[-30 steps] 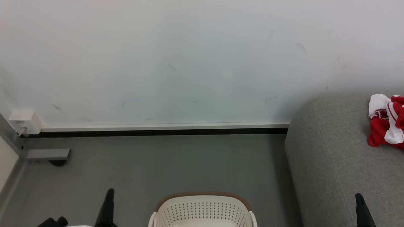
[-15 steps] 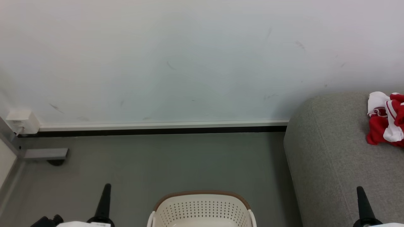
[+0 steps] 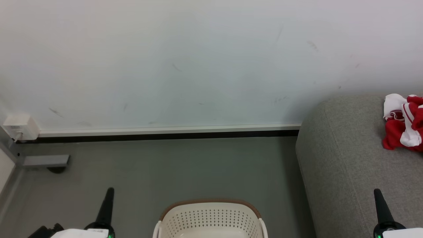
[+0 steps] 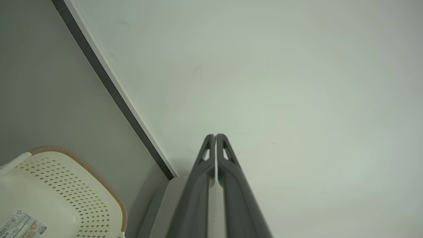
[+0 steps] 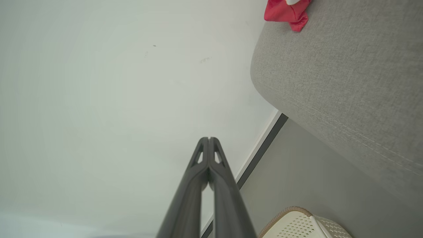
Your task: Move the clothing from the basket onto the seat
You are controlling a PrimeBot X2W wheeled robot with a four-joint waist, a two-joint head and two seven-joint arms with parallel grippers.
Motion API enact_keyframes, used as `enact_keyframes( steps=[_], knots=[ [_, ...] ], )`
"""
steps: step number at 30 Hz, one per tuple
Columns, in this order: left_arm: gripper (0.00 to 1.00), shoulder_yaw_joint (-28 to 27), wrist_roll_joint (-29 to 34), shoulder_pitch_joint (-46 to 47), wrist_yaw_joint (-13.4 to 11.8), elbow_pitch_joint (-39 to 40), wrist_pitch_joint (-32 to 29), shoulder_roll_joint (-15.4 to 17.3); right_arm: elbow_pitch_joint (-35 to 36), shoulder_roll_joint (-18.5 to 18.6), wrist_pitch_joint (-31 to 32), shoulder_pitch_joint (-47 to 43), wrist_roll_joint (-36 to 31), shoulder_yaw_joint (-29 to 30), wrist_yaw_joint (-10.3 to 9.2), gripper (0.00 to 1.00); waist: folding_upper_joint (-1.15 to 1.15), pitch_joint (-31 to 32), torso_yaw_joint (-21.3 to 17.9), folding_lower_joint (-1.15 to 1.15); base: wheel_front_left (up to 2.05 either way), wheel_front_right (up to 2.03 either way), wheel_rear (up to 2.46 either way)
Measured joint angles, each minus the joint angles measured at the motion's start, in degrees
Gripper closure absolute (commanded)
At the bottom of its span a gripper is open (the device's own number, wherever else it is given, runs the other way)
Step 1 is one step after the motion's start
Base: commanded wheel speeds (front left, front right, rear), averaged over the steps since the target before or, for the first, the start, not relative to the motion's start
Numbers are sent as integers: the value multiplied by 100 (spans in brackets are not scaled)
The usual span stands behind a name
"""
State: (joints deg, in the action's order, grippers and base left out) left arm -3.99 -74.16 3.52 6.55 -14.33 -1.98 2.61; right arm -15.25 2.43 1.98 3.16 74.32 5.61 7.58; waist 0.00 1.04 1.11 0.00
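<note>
- The left gripper [image 3: 109, 195] pokes up at the lower left of the head view. The right gripper [image 3: 378, 196] pokes up at the lower right. On each one the two fingers are pressed together, with nothing between them.
- They sit one on each side of the basket [image 3: 211, 218], which is at the bottom middle. I think this keeps them ready to reach in.
- The clothing [image 3: 401, 124] is a red and white heap. It lies on the seat [image 3: 347, 158] at the right edge, well apart from the basket.
- Much of the basket's inside is cut off by the bottom edge, so I cannot tell if more clothes are in it.
- Behind is a pale wall [image 3: 198, 59]. A grey floor [image 3: 185, 168] is in the middle, and a small white box [image 3: 18, 127] is at the far left.
- Nothing stands on the floor between the basket and the seat.
</note>
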Motion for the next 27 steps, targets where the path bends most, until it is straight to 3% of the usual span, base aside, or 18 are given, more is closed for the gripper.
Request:
enact_keyframes(
  steps=[27],
  knots=[
    [100, -160, -1221, 167, 51, 9, -304, 4, 66, 11, 307, 164, 1190, 53, -1, 100, 0, -76, -70, 0, 0, 0, 0]
  ],
)
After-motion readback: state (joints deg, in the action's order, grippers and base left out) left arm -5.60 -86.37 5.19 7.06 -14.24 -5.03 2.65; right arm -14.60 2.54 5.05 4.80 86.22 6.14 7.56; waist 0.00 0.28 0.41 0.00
